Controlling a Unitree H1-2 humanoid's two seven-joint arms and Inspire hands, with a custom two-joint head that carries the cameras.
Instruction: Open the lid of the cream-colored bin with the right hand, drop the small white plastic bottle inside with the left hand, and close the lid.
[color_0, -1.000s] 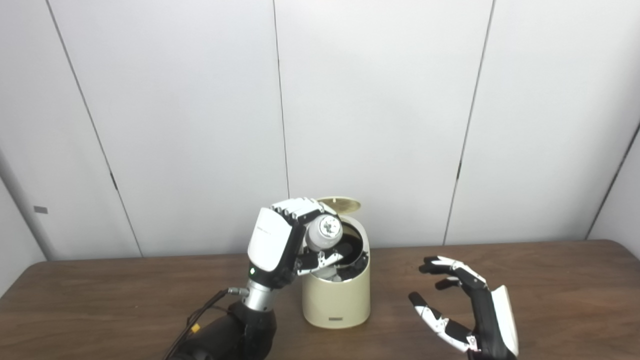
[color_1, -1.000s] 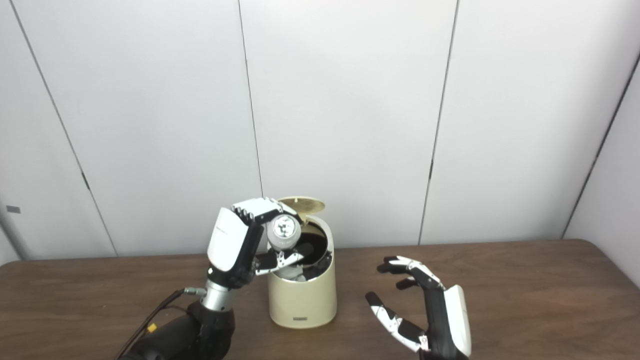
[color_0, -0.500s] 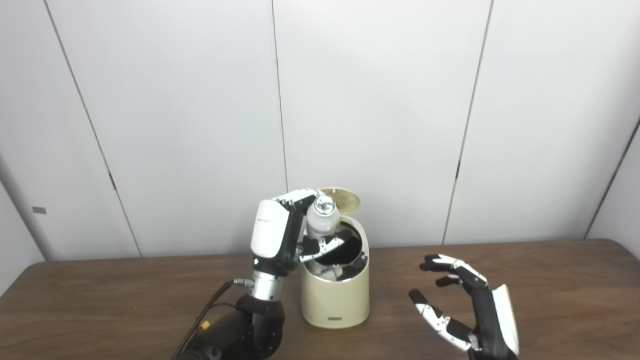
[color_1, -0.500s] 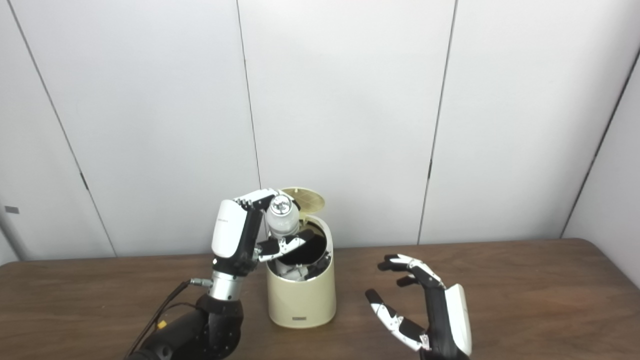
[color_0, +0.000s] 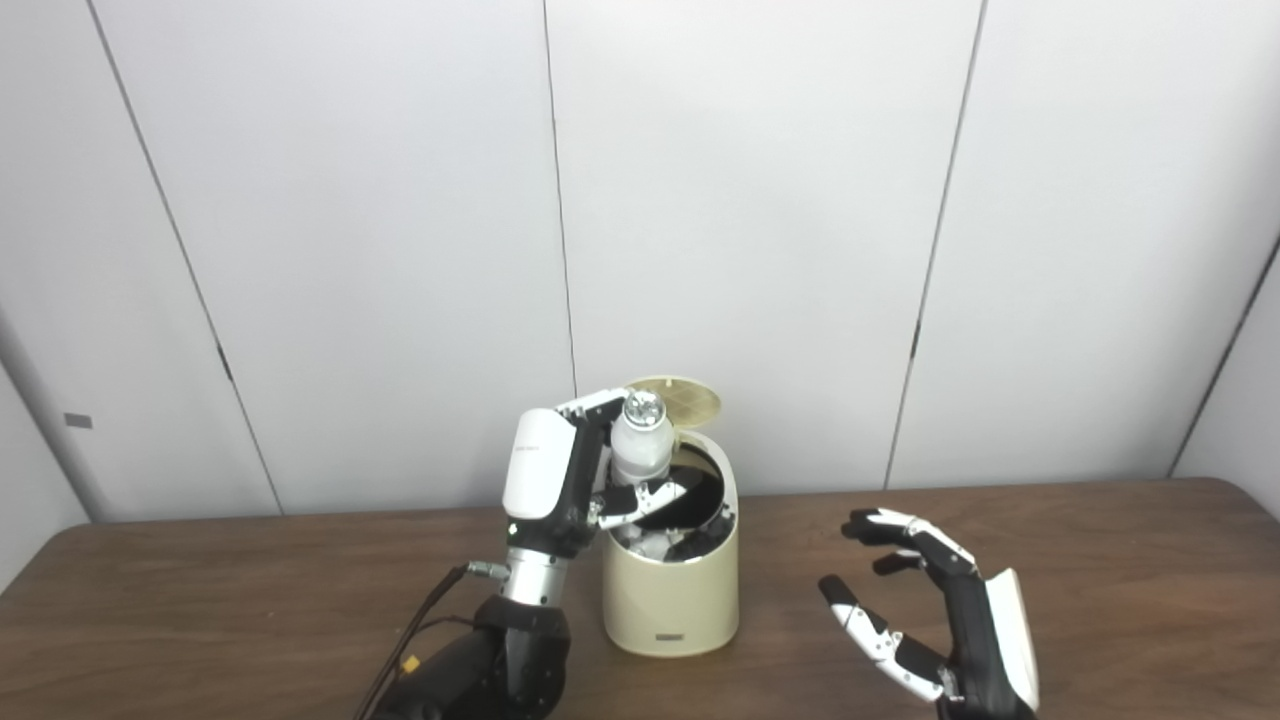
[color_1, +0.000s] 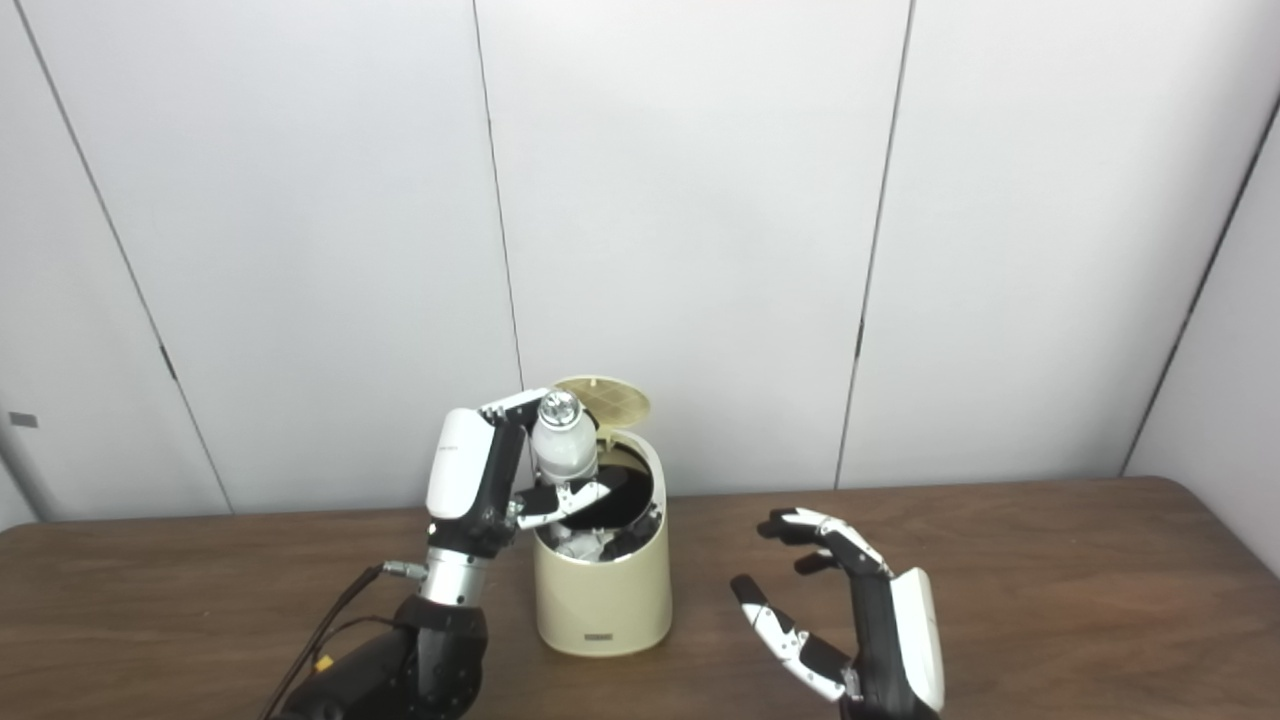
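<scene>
The cream-colored cylindrical plastic bin stands upright on the wooden table, a small dark label low on its front wall. Its round, ribbed cream lid is swung up and back, standing open behind the bin's rear rim. The dark opening of the bin shows pale crumpled contents inside. The small white plastic bottle, with a shiny foil-like top facing upward, is nearly upright above the bin's left rim, in front of the raised lid. I hold this bottle in my left hand, fingers and thumb closed around its body, beside the bin's left wall.
</scene>
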